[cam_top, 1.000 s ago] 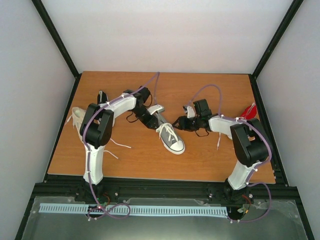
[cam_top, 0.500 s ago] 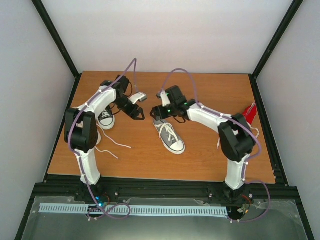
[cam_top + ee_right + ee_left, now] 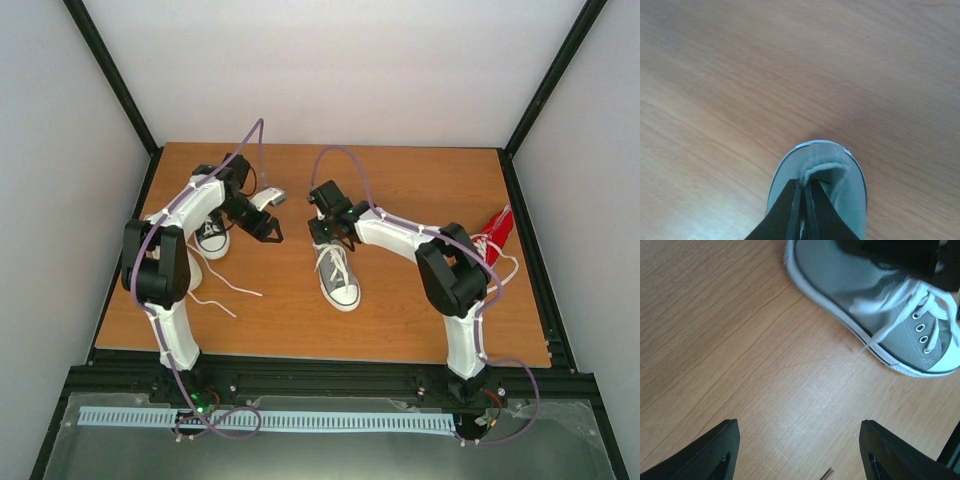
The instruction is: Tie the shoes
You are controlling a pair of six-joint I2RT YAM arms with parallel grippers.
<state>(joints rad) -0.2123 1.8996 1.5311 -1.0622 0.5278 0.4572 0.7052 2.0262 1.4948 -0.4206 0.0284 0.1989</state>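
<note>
– Position of grey shoe (image 3: 338, 278), pls?
– It's lying approx mid-table (image 3: 400, 320), toe cap pointing twd the near edge, heel twd the far edge. White laces (image 3: 920, 295) are sitting loose over the eyelets, and one strand is hanging down over the sole onto the wood.
– R gripper (image 3: 322, 232)?
– It's sitting right at the shoe's heel. In the wrist view its fingers (image 3: 790, 210) are pressing tight together, tips over the heel opening. Can't tell if they're pinching anything.
– And the L gripper (image 3: 268, 232)?
– It's hovering over bare wood just left of the shoe's heel end, not touching it. Its fingers (image 3: 710, 455) are standing wide apart w/ nothing btw them, and the shoe's side is showing beyond them.
– Other shoes?
– Black shoe (image 3: 211, 238) is lying nr the left edge, partly under the L arm. Red shoe (image 3: 497, 230) is sitting at the right edge beside the R arm's elbow, its white laces spilling twd the near edge. Cream shoe (image 3: 194, 272) is mostly hiding behind the L arm, also nr the left edge, w/ two loose lace ends trailing out twd the table's middle.
</note>
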